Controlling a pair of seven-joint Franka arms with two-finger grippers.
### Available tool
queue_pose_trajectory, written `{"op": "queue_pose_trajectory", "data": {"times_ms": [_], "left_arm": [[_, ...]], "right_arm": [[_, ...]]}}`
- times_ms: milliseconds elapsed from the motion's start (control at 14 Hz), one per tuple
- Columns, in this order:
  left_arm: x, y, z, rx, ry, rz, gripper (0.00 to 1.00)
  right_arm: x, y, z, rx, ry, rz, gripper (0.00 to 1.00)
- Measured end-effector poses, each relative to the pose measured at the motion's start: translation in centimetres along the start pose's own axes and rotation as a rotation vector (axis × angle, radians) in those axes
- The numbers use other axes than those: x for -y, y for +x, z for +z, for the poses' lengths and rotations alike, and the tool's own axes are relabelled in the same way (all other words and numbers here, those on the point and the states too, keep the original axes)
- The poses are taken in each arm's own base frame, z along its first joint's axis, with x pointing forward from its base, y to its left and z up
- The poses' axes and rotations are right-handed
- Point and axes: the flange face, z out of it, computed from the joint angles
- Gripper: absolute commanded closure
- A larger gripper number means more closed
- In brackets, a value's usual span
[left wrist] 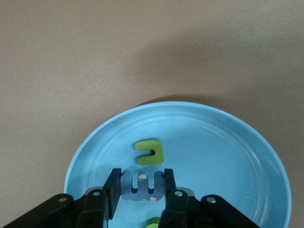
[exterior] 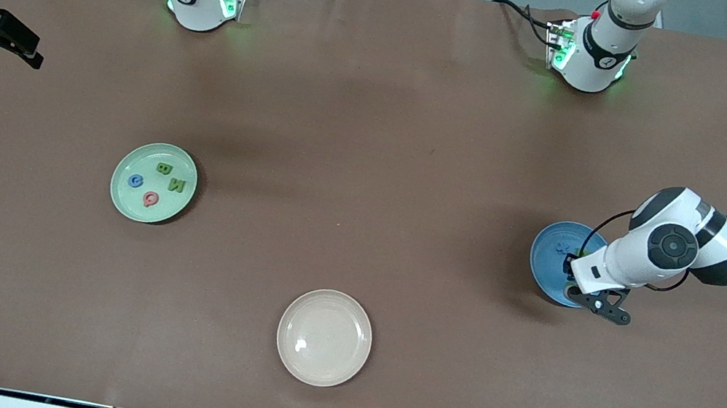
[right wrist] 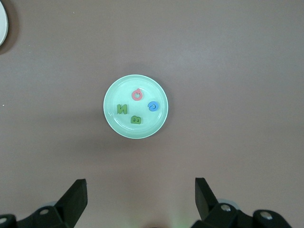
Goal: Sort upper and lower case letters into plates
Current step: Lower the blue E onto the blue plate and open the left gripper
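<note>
Left hand [left wrist: 141, 186] grips blue letter [left wrist: 141, 187] (foam-like).

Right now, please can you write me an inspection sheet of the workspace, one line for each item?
Surface: brown table, bare between the plates.
Job's things: mint plate holds four letters, toward the right arm's end; blue plate holds a green letter, toward the left arm's end.
Clutter: empty cream plate, nearest the front camera.
Grippers: left gripper low in the blue plate, fingers shut on a blue letter; right gripper open, waiting high above the table.
Cables: black ones on both arms and along the table's near edge.
Surroundings: grey floor past the bases.
</note>
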Motion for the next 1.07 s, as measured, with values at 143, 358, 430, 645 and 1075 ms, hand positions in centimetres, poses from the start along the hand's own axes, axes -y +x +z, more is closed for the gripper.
{"op": "queue_pose_trajectory", "data": {"times_ms": [143,358,430,645,1075], "left_arm": [[0.6,-0.1,1.1,-0.002,0.001,-0.01,0.74],[1.0,-0.2,1.7,-0.006,-0.001,-0.017,0.56],[0.8,-0.1,1.6,-0.008,-0.001,-0.014,0.26],[0.8,0.4,1.0,-0.021,0.004,-0.014,0.0],[-2.2,3.0,-10.3,0.065,-0.002,-0.027,0.0]], "right_arm": [[0.0,0.0,0.0,0.0,0.0,0.001,0.0],[-0.1,0.0,0.0,0.001,0.0,0.001,0.0],[-0.1,-0.1,-0.1,0.0,0.0,0.002,0.0],[-0.2,-0.2,-0.3,-0.004,0.001,0.003,0.0],[-0.2,-0.2,-0.1,-0.001,0.001,0.004,0.0]]}}
